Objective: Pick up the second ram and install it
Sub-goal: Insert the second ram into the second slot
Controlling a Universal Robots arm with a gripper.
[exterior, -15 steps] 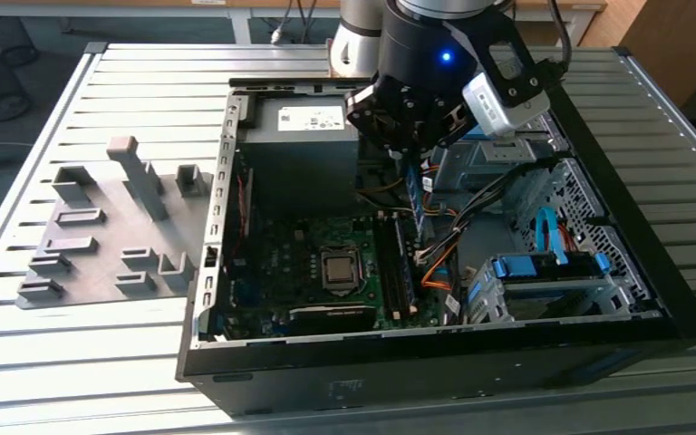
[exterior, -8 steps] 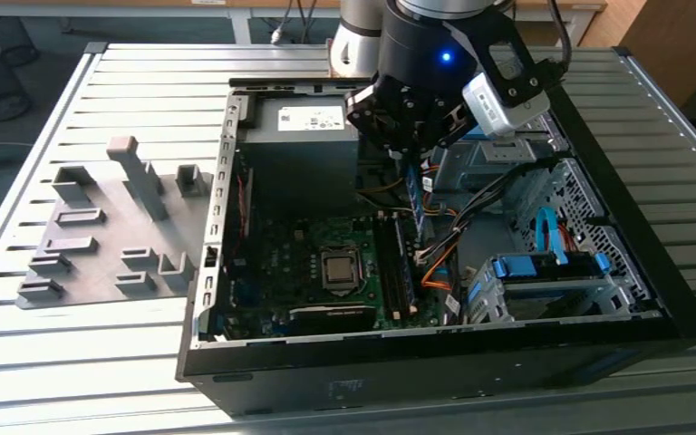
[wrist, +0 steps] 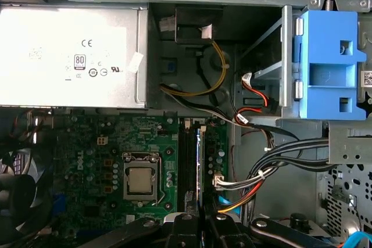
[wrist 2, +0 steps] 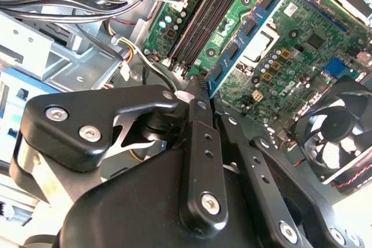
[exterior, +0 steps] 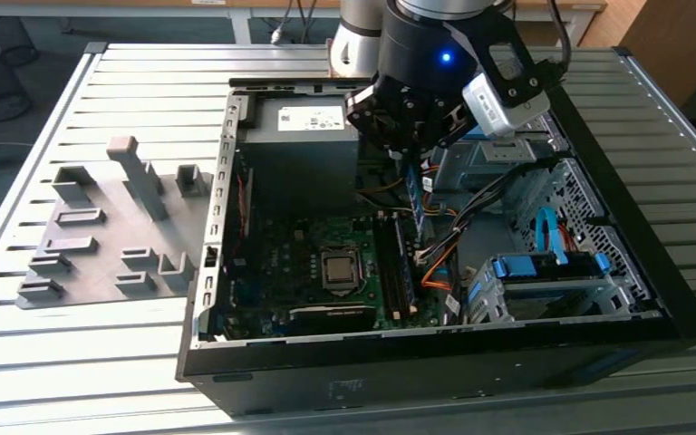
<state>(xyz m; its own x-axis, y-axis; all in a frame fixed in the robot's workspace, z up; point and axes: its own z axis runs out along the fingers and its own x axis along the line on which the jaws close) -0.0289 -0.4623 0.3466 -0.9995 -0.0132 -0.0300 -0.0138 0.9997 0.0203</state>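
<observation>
- The gripper (exterior: 413,152) hangs inside the open computer case (exterior: 638,263), above the green motherboard (exterior: 312,272); its jaws are clenched on the second ram (wrist 2: 241,39), a blue-green stick held on edge.
- In the second wrist view the stick reaches out from the jaws over the motherboard, just beside the long black memory slots (wrist 2: 203,18).
- The power supply (wrist: 70,56) sits beside the motherboard; a grey fixture tray (exterior: 112,231) lies on the table (exterior: 58,362) outside the case.

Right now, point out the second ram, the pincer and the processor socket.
second ram (wrist 2: 244,27): second wrist view, on its blue-green board face.
pincer (wrist 2: 200,94): second wrist view, between the fingertips, shut on the stick.
processor socket (wrist: 141,179): first wrist view, on the metal lid.
</observation>
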